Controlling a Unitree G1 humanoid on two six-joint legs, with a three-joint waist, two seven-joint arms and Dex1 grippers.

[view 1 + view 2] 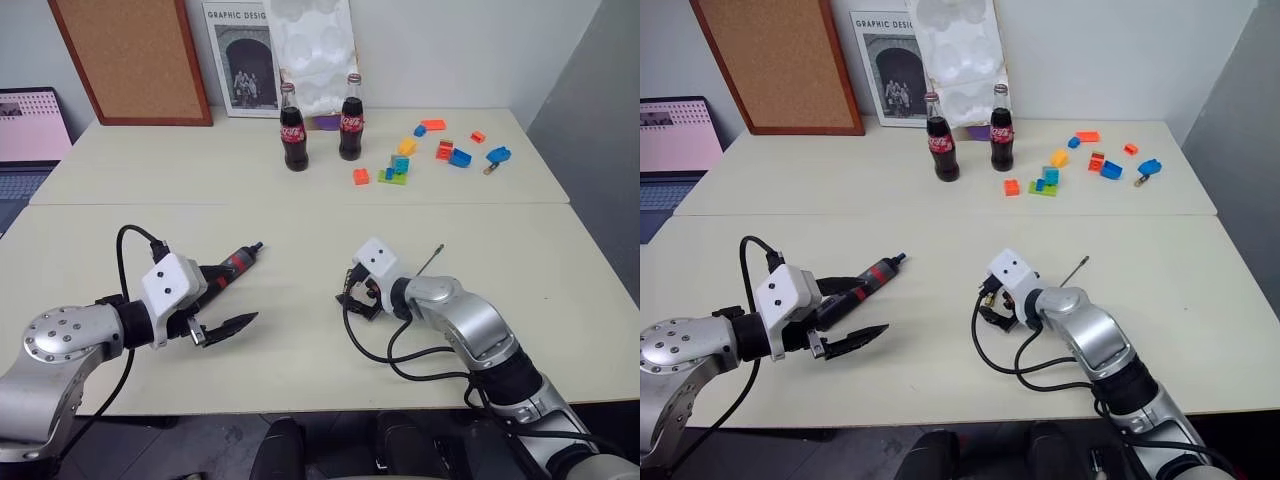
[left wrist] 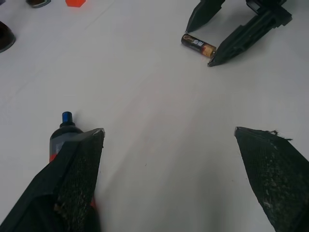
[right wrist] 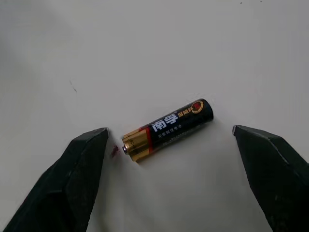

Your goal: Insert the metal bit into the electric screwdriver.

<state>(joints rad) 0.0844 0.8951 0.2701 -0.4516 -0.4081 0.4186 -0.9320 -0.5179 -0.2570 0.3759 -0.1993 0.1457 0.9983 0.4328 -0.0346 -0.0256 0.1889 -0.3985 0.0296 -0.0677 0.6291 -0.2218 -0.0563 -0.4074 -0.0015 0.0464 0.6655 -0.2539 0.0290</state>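
The electric screwdriver [image 1: 236, 263], black with a red band, lies on the near table with its nose pointing toward the far right. My left gripper [image 1: 236, 298] stands open beside it; one finger [image 2: 77, 164] covers the screwdriver's body [image 2: 62, 134], and nothing is between the jaws. The metal bit [image 1: 430, 258], a thin dark rod, lies on the table just right of my right wrist. My right gripper [image 3: 169, 129] is open and low over the table, its fingers either side of a black and gold battery [image 3: 169, 126] without touching it.
Two cola bottles [image 1: 294, 130] stand at the middle of the far table. Several coloured bricks [image 1: 400, 165] are scattered to their right. A cork board [image 1: 130, 55] and a poster [image 1: 240, 55] lean on the back wall, and a laptop [image 1: 25, 130] sits far left.
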